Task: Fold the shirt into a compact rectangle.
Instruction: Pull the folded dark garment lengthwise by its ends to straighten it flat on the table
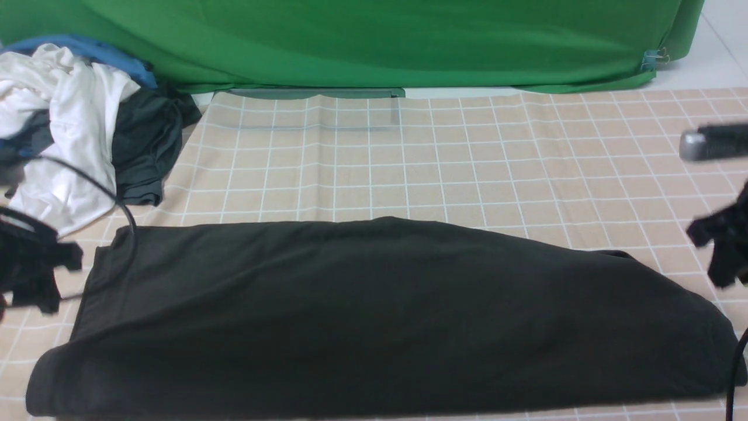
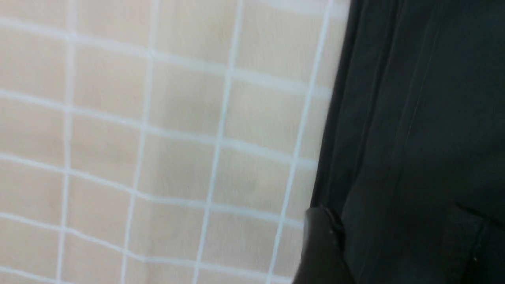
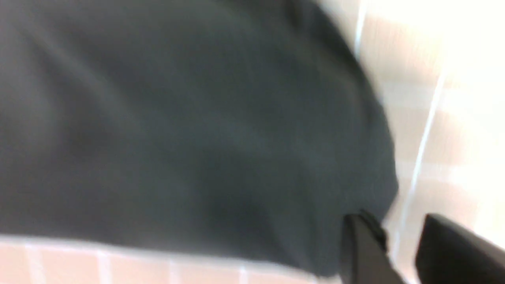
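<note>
Checked beige tablecloth [image 1: 467, 146] is covering the table, green backdrop [image 1: 374, 41] hanging behind. Shirt [image 1: 374, 316] is lying as a long black band, plain side up, running from the left gripper [image 1: 55, 275] to the right gripper [image 1: 716, 251]. Left fingers [image 2: 319, 244] are standing spread over the shirt's end edge, fabric lying flat between them, not pinched. Right fingers [image 3: 363, 252] are standing apart too, just off the rounded end, tablecloth showing in the gap. White garment [image 1: 64, 117] and dark grey garment [image 1: 146, 146] are sitting heaped beyond the left fingers, near the shirt's corner, not touching.
</note>
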Robot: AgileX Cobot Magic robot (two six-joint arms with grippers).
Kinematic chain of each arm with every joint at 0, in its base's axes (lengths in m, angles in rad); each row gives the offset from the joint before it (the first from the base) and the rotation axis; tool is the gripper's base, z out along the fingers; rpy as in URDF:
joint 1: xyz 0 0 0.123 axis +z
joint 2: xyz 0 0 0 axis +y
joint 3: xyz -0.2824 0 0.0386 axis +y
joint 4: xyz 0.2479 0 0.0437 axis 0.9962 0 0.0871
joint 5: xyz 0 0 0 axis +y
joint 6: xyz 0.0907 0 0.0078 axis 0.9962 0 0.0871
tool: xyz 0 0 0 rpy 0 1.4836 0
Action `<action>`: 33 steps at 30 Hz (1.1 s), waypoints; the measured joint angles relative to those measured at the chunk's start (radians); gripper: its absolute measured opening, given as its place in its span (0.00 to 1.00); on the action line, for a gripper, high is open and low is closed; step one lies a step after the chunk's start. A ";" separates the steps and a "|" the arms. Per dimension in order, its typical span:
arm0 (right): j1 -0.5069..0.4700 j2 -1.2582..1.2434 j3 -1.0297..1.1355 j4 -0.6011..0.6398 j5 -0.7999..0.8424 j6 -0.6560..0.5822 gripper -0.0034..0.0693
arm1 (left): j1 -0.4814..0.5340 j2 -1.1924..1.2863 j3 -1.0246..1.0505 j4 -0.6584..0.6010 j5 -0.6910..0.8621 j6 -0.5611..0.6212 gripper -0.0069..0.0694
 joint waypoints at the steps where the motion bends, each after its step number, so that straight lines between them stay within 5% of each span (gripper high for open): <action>1: 0.014 -0.007 -0.011 0.020 -0.025 -0.004 0.26 | 0.000 0.000 -0.026 -0.014 -0.004 0.000 0.59; 4: 0.070 -0.001 -0.029 0.112 -0.125 -0.048 0.12 | -0.001 -0.002 -0.055 -0.172 -0.038 0.088 0.49; 10: 0.157 0.148 -0.031 0.184 -0.253 -0.097 0.10 | -0.069 0.062 0.005 -0.329 -0.165 0.205 0.13; 19: 0.168 0.330 -0.031 0.147 -0.323 -0.107 0.10 | -0.081 0.276 0.059 -0.204 -0.241 0.144 0.11; 26: 0.169 0.306 -0.056 -0.052 -0.264 0.001 0.16 | -0.079 0.301 0.055 0.156 -0.349 -0.130 0.11; 33: 0.146 0.040 -0.058 -0.114 -0.110 0.052 0.18 | -0.079 0.113 0.024 0.091 -0.370 -0.094 0.12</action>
